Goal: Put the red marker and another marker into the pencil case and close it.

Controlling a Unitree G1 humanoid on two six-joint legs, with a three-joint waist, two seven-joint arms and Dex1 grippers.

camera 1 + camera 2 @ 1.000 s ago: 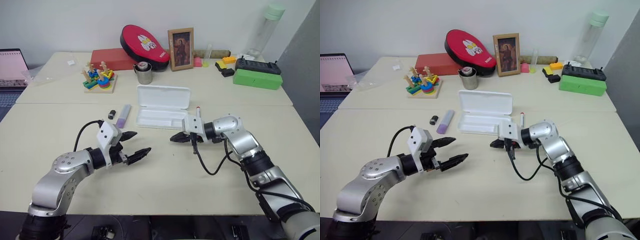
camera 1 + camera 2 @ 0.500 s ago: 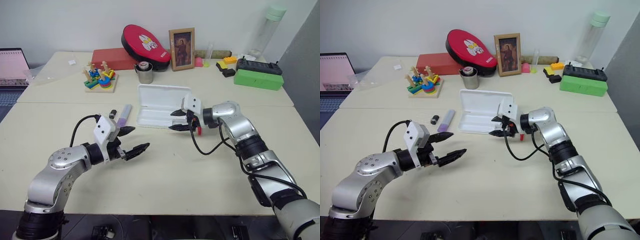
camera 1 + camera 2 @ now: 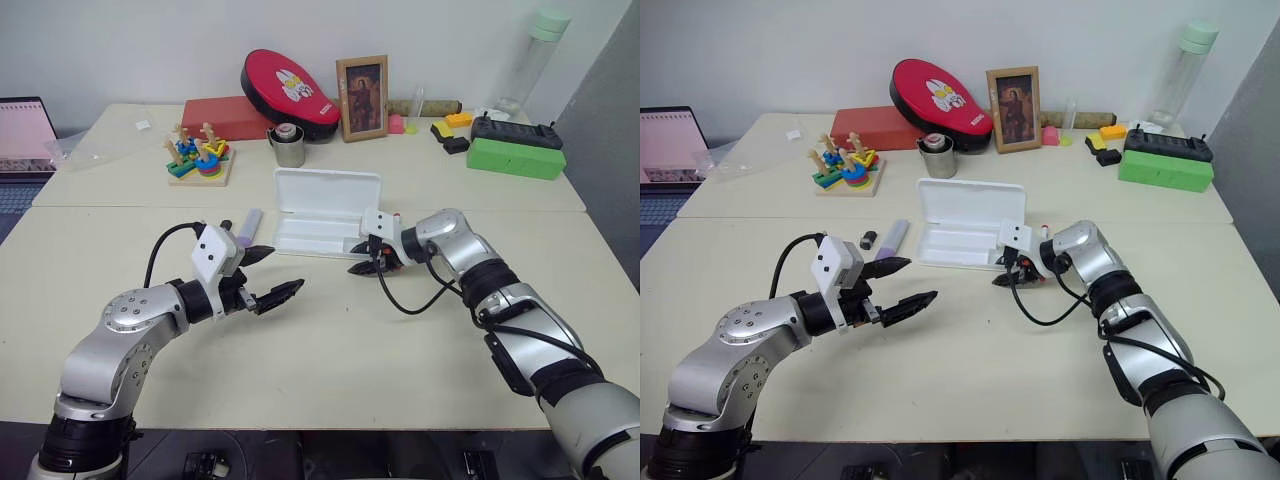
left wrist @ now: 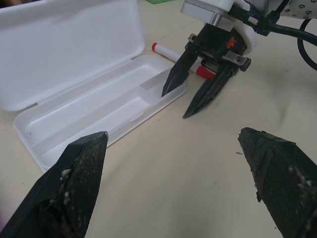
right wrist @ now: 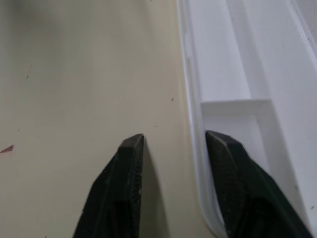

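The pencil case [image 3: 325, 212] lies open on the table, its lid back and its tray [image 4: 94, 111] bare. The red marker [image 4: 171, 52] lies on the table along the case's right end. My right gripper [image 4: 175, 104] is open at the case's front right corner with the case's front wall between its fingers. One finger is inside the rim and the other over the table [image 5: 74, 89]. Another marker [image 3: 248, 225], lavender, lies to the left of the case. My left gripper [image 3: 272, 272] hovers open and holds nothing in front of the lavender marker.
A small black stub [image 3: 225, 227] lies beside the lavender marker. Along the back stand a wooden stacking toy [image 3: 200, 158], a red box [image 3: 225, 115], a metal cup [image 3: 289, 145], a photo frame [image 3: 362, 98] and a green box [image 3: 515, 158]. A laptop [image 3: 25, 130] is at far left.
My right gripper went from shut to wide open, then narrowed, moving forward and down to the case's front right corner. The left gripper has risen slightly, still open.
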